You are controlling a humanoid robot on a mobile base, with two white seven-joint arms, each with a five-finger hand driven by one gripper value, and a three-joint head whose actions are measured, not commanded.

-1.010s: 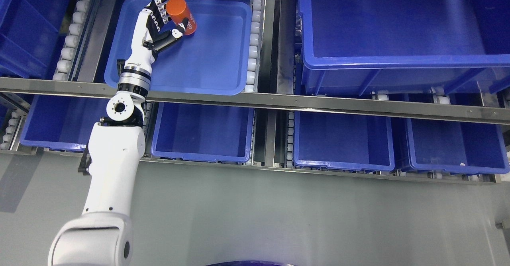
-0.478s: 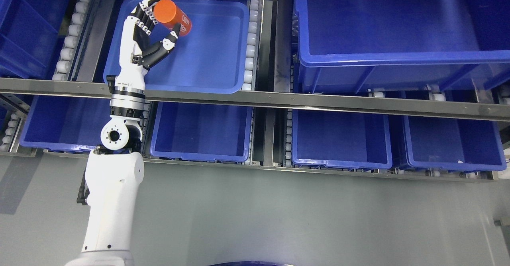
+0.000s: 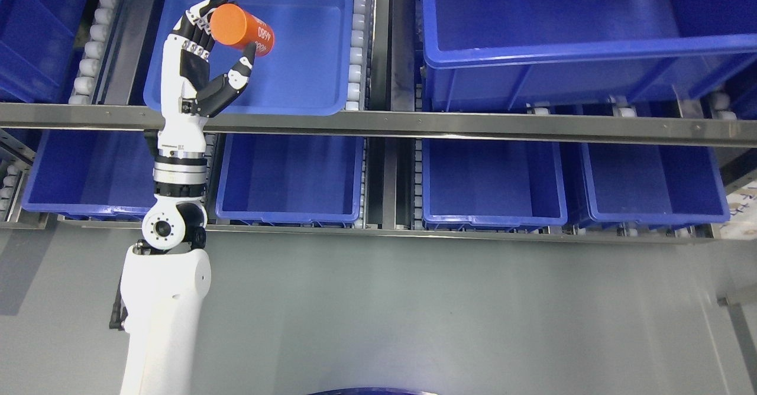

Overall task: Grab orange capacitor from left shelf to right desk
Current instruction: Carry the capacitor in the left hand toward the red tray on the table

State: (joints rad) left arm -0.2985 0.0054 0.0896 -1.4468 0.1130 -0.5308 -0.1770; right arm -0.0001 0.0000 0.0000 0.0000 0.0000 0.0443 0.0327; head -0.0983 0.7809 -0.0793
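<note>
Left hand (image 3: 204, 52) clamps the capacitor (image 3: 242, 23), upper left.
Print partly hidden by thumb; long axis runs left-right, flat end facing upper left.

Grey floor (image 3: 414, 312); metal roller shelving (image 3: 449, 126) packed with blue bins (image 3: 491, 223).

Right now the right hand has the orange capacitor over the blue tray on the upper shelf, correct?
Not quite: it is the left hand, not the right. Its arm comes in from the picture's lower left in the head view, and its fingers are closed on the orange capacitor over the blue tray on the upper shelf. The right hand is out of view.
</note>
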